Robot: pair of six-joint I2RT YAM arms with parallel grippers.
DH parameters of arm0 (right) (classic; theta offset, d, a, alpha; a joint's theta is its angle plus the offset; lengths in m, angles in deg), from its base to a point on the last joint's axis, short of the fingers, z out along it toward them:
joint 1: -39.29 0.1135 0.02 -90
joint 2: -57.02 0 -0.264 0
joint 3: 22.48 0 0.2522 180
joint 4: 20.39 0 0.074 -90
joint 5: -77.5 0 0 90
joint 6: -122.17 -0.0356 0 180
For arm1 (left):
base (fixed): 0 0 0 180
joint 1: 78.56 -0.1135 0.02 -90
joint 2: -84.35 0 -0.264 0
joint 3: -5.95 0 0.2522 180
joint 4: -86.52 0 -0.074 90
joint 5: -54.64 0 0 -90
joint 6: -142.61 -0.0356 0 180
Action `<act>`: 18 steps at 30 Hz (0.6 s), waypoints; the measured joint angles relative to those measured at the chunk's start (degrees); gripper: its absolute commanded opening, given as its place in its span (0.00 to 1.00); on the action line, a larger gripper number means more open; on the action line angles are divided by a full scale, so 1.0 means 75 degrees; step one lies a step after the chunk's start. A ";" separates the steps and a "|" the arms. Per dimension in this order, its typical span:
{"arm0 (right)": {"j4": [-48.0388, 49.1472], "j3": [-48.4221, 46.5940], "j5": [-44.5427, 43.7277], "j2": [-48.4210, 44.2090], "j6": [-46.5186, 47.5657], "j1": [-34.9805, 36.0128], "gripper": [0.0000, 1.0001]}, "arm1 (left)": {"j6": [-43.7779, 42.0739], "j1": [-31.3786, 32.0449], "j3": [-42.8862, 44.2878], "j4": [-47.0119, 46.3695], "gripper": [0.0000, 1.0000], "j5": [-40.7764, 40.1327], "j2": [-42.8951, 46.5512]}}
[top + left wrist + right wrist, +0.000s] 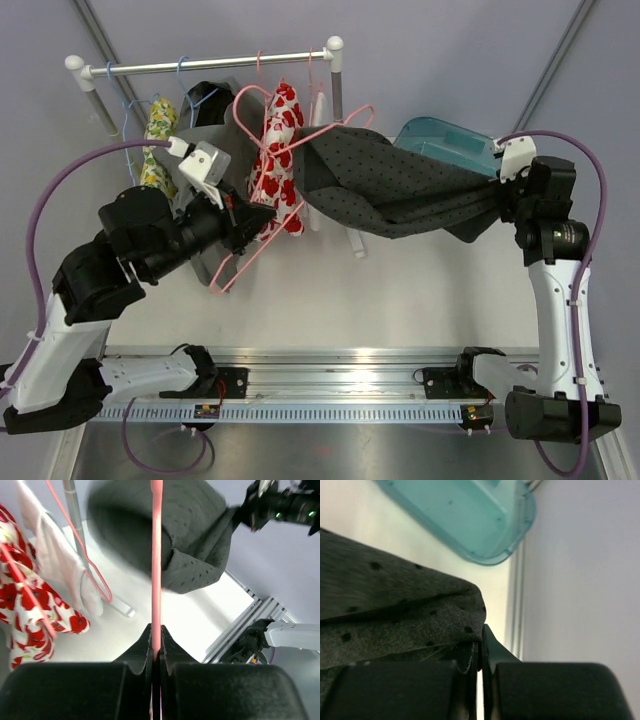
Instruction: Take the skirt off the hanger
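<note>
The left gripper [156,652] is clamped tight on the thin pink wire hanger [156,580], and the right gripper [481,645] pinches the edge of the dark grey dotted fabric skirt [400,185]. The skirt spans the air between them, long axis left to right (left end at the hanger). Bare white table [380,300] lies beneath and a teal plastic tub [450,140] close behind, so a pull probably goes rightward.

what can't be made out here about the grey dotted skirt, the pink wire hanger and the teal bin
Where the grey dotted fabric skirt meets the pink wire hanger: top view, folds cover it; left wrist view, blurred.
Fingertips of the right gripper: top view, skirt and arm hide them.
Teal plastic bin contents: top view, skirt overlaps it; right wrist view, edge cuts it off.
</note>
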 measured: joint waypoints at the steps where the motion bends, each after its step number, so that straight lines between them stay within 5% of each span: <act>1: -0.0020 0.0181 0.0160 0.0023 -0.0003 -0.0041 0.00 | -0.0044 0.0000 0.0047 0.0029 0.00 -0.0064 0.0038; 13: -0.0055 0.1617 0.1830 0.0137 0.0108 -0.0070 0.03 | -0.0600 0.0000 0.0495 0.0277 0.00 -0.1058 0.0198; 15: -0.0055 0.1716 0.2113 0.0221 0.0122 -0.0070 0.13 | -0.0676 0.0000 0.0592 0.0291 0.00 -0.1230 0.0300; 18: -0.0076 0.1818 0.2576 0.0326 0.0143 -0.0070 0.56 | -0.0833 0.0000 0.0761 0.0338 0.00 -0.1687 0.0449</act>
